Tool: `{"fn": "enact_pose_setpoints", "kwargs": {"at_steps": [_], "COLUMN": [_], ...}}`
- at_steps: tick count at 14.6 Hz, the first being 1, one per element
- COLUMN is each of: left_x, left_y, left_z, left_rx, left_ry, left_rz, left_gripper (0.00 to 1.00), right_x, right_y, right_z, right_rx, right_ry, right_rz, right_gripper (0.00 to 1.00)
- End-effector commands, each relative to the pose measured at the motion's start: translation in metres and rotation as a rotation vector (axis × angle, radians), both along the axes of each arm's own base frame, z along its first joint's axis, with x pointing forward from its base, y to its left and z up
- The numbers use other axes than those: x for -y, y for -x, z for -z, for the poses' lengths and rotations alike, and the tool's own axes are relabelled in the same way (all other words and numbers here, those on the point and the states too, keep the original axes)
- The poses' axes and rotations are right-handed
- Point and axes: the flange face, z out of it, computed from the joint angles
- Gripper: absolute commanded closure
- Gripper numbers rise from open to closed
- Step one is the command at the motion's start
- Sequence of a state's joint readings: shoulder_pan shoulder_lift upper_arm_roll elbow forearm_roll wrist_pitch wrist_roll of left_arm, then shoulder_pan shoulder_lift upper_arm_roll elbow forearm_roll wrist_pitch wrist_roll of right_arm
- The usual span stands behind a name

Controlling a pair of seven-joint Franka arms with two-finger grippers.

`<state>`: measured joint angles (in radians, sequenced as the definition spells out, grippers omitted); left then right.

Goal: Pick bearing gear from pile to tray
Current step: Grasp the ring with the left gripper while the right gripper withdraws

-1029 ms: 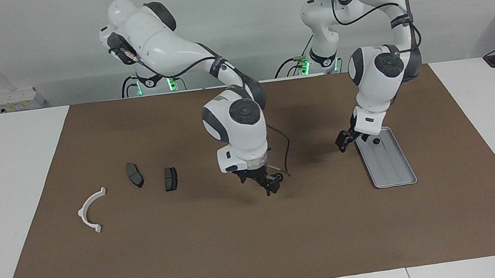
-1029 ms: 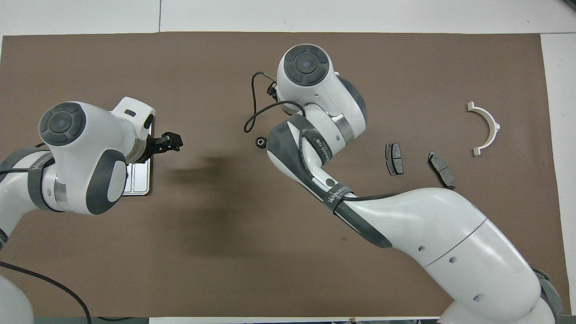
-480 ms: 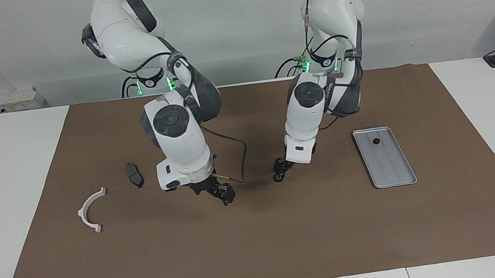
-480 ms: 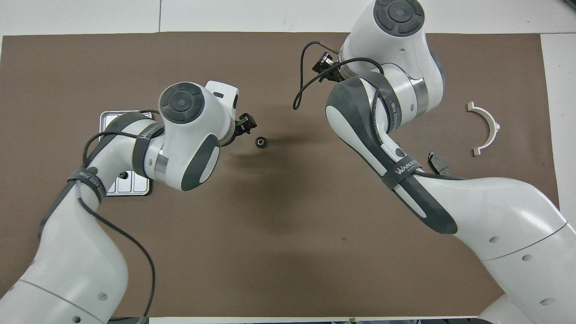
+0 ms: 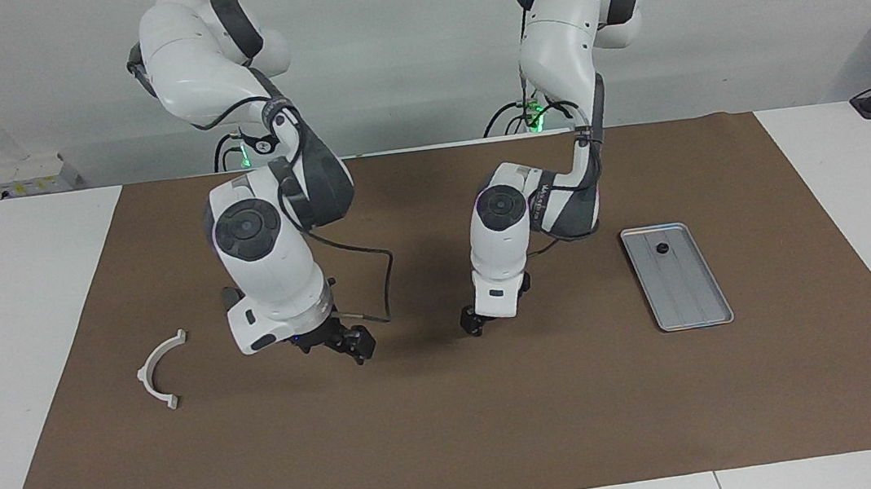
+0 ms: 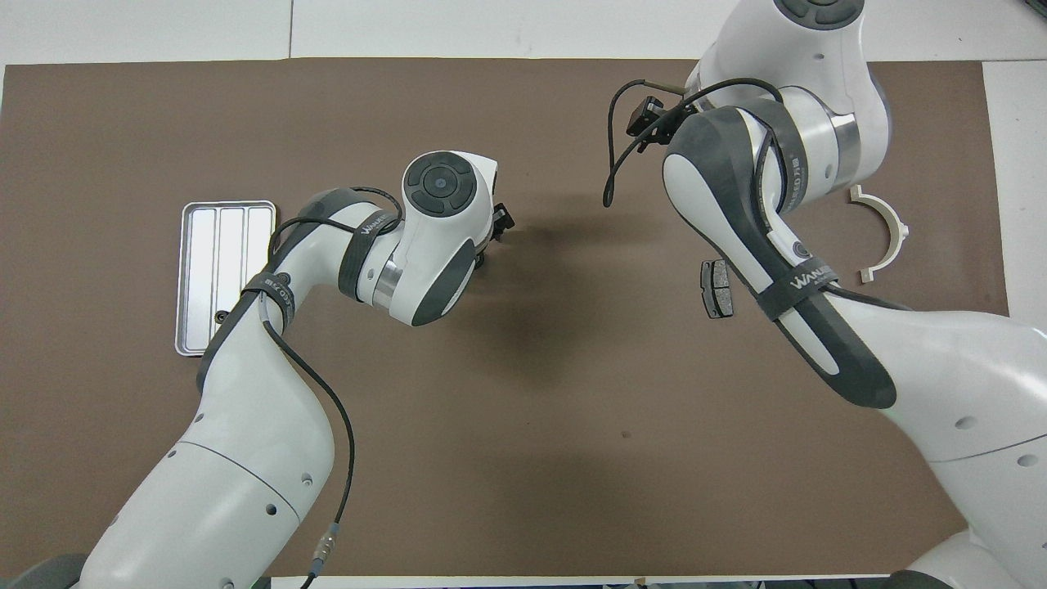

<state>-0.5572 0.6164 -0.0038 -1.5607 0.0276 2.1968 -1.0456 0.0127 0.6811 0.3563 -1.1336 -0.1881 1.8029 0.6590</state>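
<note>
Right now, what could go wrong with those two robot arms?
The left gripper and right gripper hang over the mat, quite close together, so they might bump. The right arm's loose cable dangles between them and could snag. The right arm might also brush the brake pad beside it.

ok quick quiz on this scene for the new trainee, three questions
1. Fill in: the tray lies toward the ___ arm's end of the table.
2. True or false: the tray is empty.
3. Which part lies closest to the right arm's end of the table?
a) white half-ring bracket
b) brake pad
c) tray

Key: 1 left. 2 false, a small black ring lies in it. 3 a.
</note>
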Motion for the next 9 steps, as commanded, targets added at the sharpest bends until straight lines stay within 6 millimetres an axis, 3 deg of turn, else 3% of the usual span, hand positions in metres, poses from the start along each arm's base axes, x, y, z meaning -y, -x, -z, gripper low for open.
{"fn": "enact_pose_setpoints", "kwargs": {"at_steps": [1,3,5,8,9], "left_x": [0.001,0.0,0.0,0.001,0.001], "left_y": [0.001,0.003,0.005,0.008,0.009], "left_z": [0.0,0.003,0.005,0.005,0.004], "left_rx": [-0.006,-0.013,-0.023,-0.036,-0.042], "left_ry": [-0.031,-0.035,-0.042,-0.047,-0.048], "left_rz": [-0.01,-0.011,-0.012,-0.017,-0.03], "left_gripper": [0.05,0.11,0.25,0.71,0.81], "right_x": [0.03,0.054,0.091,0.126,0.135], "right_y": [0.021,0.027,0.034,0.061,0.074], "right_z": [-0.017,-0.031,-0.047,-0.08,-0.092], "right_rx": [-0.001,0.003,0.011,0.031,0.029], "right_ry": [0.05,0.043,0.009,0.016,0.02], "right_rz": [-0.154,-0.229,-0.269,-0.335,-0.324], "right_gripper": [0.0,0.0,0.0,0.0,0.0]}}
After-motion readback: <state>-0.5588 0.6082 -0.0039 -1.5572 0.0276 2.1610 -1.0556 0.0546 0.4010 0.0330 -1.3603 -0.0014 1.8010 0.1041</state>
